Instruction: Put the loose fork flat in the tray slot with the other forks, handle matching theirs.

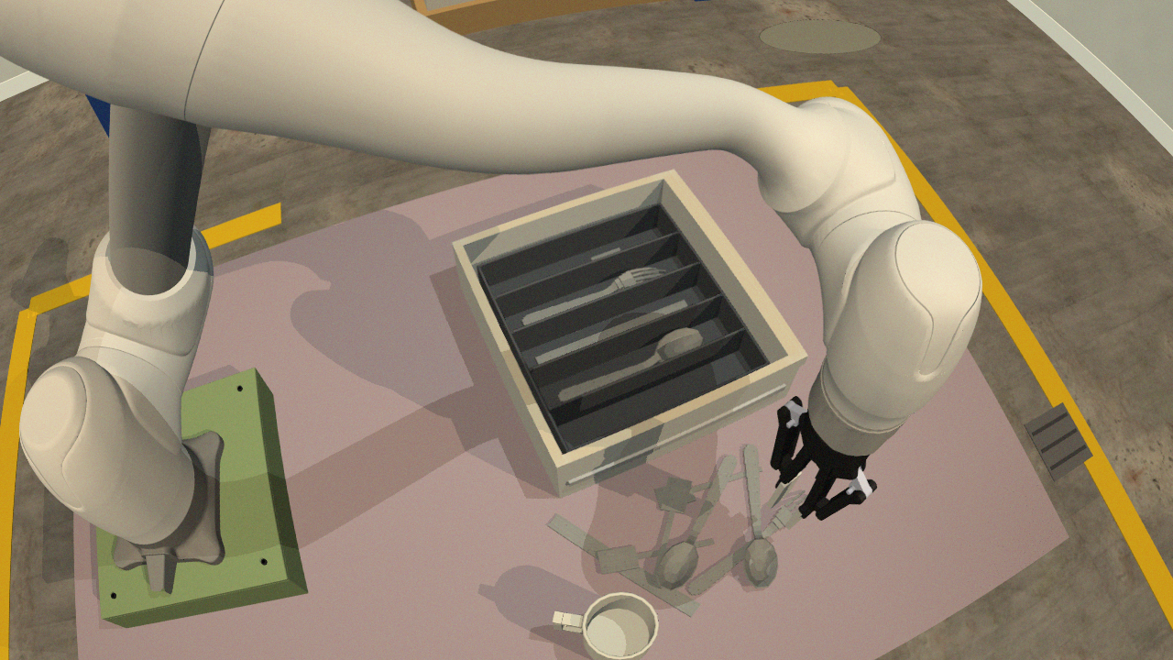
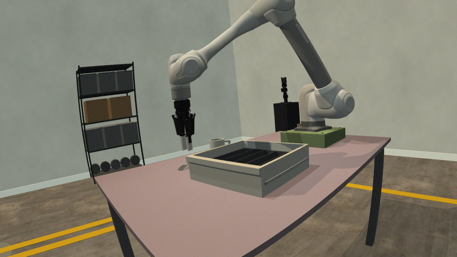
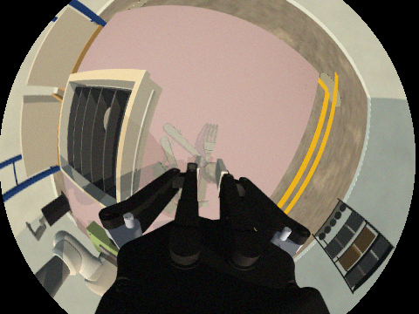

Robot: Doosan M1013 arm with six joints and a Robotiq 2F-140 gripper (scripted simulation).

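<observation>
- Approach to the pick is the step in hand: the loose fork (image 1: 777, 518) lies on the desk (image 1: 368, 492), at the outer edge of a heap of cutlery just in front of the tray (image 1: 784, 330), and nothing has been lifted yet.
- Tool (image 1: 799, 496) hangs above the fork's head end. Its fingers (image 2: 189, 145) are drawn close together with only a narrow gap, and nothing is between them. The exterior view shows the tips well above the desk.
- Wrist view puts the tines (image 3: 209, 136) just beyond the finger gap, so the line-up over the fork looks roughly right.
- Slot to aim for is the one with the stored fork (image 1: 607, 289), second from the far side of the tray, tines towards the far right end.
- Next move, as I judge it: come straight down until the fingers straddle the fork's neck or handle, then clamp across its narrow width.
- Care is needed because a spoon (image 1: 758, 557) lies just beside the fork and seems to cross its handle; a sloppy descent could catch or drag it.
- Afterwards the fork has to go over the tray rim and be laid flat, handle towards the near left like its neighbour.
</observation>
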